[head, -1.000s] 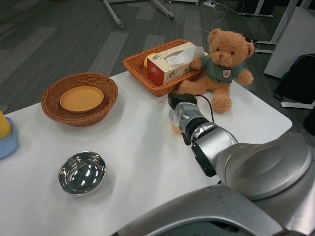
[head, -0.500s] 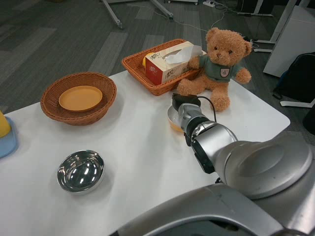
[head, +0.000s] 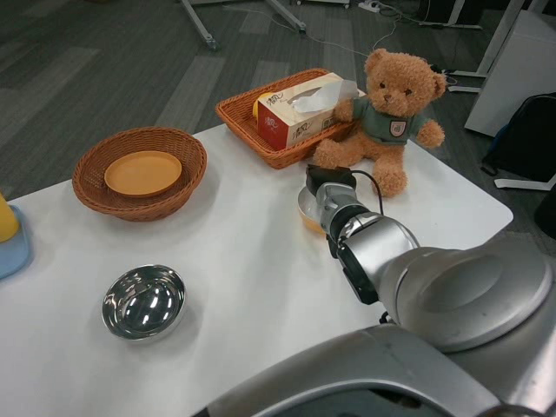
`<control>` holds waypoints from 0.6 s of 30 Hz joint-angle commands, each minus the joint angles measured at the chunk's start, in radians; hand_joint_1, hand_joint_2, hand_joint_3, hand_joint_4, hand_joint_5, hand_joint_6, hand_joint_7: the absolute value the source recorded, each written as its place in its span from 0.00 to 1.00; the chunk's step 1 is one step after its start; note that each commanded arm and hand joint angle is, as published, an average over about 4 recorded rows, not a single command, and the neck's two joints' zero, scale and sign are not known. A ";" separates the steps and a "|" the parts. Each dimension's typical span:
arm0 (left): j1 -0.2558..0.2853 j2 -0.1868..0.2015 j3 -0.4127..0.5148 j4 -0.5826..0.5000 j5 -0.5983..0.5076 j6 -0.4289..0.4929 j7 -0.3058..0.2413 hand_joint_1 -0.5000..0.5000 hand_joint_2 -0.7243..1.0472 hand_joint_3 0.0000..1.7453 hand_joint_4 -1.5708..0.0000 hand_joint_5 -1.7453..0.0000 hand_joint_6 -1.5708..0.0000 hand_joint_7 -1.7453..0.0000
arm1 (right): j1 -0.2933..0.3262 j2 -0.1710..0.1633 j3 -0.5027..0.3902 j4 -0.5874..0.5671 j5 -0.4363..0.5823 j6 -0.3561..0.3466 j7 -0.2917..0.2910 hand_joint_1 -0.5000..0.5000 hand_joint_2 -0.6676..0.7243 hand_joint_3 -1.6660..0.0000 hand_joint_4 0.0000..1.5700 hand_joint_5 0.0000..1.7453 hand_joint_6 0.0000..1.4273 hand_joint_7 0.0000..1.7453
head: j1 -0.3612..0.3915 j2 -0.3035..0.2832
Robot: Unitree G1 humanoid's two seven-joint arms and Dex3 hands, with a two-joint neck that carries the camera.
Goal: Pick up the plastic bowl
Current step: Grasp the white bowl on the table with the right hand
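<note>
Orange plastic bowl (head: 306, 217) sits on the desk (head: 252, 261) — right hand (head: 328, 185) over it, grip unclear, lift pending.

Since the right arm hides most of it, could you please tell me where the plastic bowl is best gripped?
Grip the plastic bowl at its rim, on the near left edge, the only part showing past the right robot hand. It appears to sit upright on the white table, so a pinch from above probably suits. The teddy bear sits close behind, so coming from the far side looks cramped.
</note>
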 commanded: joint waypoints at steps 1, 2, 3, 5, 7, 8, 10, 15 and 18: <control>0.009 -0.002 -0.001 0.007 -0.003 -0.006 0.001 0.02 0.75 0.00 1.00 1.00 1.00 1.00 | 0.009 0.017 -0.010 0.012 0.004 -0.016 -0.031 0.04 0.40 0.68 0.16 0.92 0.00 0.45 | 0.000 0.000; 0.010 -0.002 -0.001 0.006 -0.004 -0.006 0.001 0.02 0.75 0.00 1.00 1.00 1.00 1.00 | 0.010 0.020 -0.011 0.010 0.004 -0.019 -0.038 0.04 0.30 0.55 0.23 0.97 0.00 0.56 | 0.003 0.000; 0.010 -0.003 -0.001 0.006 -0.004 -0.007 0.001 0.02 0.75 0.00 1.00 1.00 1.00 1.00 | 0.012 0.022 -0.013 0.009 0.004 -0.023 -0.045 0.04 0.23 0.43 0.31 0.99 0.00 0.67 | 0.004 0.000; 0.011 -0.003 -0.001 0.005 -0.005 -0.007 0.001 0.02 0.75 0.00 1.00 1.00 1.00 1.00 | 0.013 0.026 -0.012 0.008 0.004 -0.023 -0.058 0.04 0.13 0.23 0.48 0.97 0.00 0.85 | 0.008 -0.001; 0.012 -0.002 0.000 0.005 -0.006 -0.007 0.001 0.02 0.75 0.00 1.00 1.00 1.00 1.00 | 0.014 0.027 -0.011 0.009 0.004 -0.023 -0.065 0.04 0.07 0.10 0.66 0.92 0.02 0.94 | 0.007 -0.001; 0.013 -0.002 0.001 0.005 -0.006 -0.007 0.001 0.02 0.75 0.00 1.00 1.00 1.00 1.00 | 0.014 0.027 -0.011 0.010 0.003 -0.023 -0.067 0.04 0.06 0.07 0.74 0.89 0.06 0.95 | 0.007 -0.001; 0.013 -0.002 0.001 0.005 -0.006 -0.007 0.001 0.02 0.75 0.00 1.00 1.00 1.00 1.00 | 0.015 0.027 -0.011 0.011 0.003 -0.023 -0.070 0.04 0.05 0.05 0.87 0.82 0.24 0.95 | 0.007 -0.002; 0.013 -0.002 0.001 0.005 -0.007 -0.007 0.001 0.02 0.75 0.00 1.00 1.00 1.00 1.00 | 0.034 0.028 -0.013 -0.006 0.003 -0.048 -0.079 0.04 0.05 0.05 1.00 0.68 0.89 0.83 | 0.007 -0.002; 0.014 -0.002 0.001 0.005 -0.008 -0.007 0.001 0.02 0.75 0.00 1.00 1.00 1.00 1.00 | 0.053 0.030 -0.015 -0.044 0.003 -0.053 -0.076 0.04 0.02 0.05 1.00 0.62 0.96 0.77 | 0.007 -0.002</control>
